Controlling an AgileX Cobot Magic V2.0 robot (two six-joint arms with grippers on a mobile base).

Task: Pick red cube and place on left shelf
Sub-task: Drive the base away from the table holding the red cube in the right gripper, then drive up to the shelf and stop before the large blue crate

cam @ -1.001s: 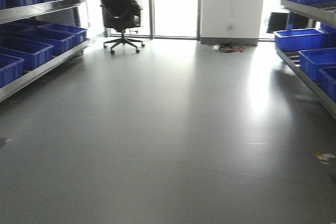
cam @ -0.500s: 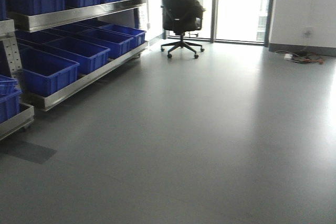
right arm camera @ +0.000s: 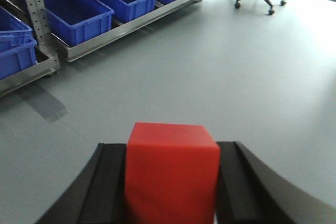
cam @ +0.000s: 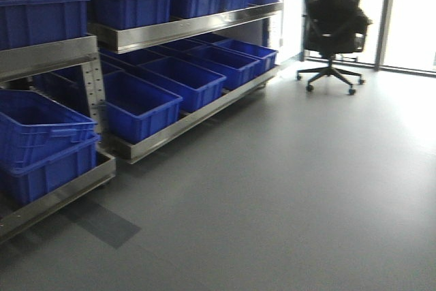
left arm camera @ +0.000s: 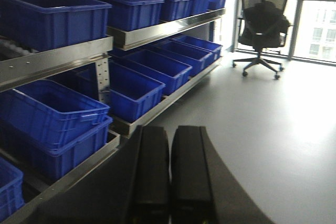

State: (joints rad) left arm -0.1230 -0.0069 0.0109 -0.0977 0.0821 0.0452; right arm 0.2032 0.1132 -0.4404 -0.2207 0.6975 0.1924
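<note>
Currently held: the cube (right arm camera: 172, 174) is pinched in the right gripper (right arm camera: 172, 182), high over the floor (right arm camera: 210, 77) and well apart from the shelf (cam: 184, 28).
Right jaws: closed on two opposite side faces of the cube. Its top and front are bare, so the hold looks square and centred, which should suit travel.
Left gripper (left arm camera: 169, 171): black fingers pressed together with nothing between them, probably parked since one arm is enough for this load.
Shelf: brushed steel rails in two tiers with a perforated upright, running along the left side towards the windows.
Crates (cam: 139, 103): dark-blue moulded plastic with ribbed rims and open tops. They stand side by side on both tiers, and two are nested at the near end. The open tops look like the easiest places to set something down.
Cube surface: matte red-orange with plain flat faces and crisp edges. It looks rigid, and its parallel sides suit flat fingers.
Floor: smooth grey with a soft sheen and a darker rectangular patch near the rack's foot.
Chair (cam: 334, 22): black mesh on castors, by the glass and clear of the rack.
Stage: transport, by my reading. The cube is gripped but not yet placed, and the rack looks out of reach.
</note>
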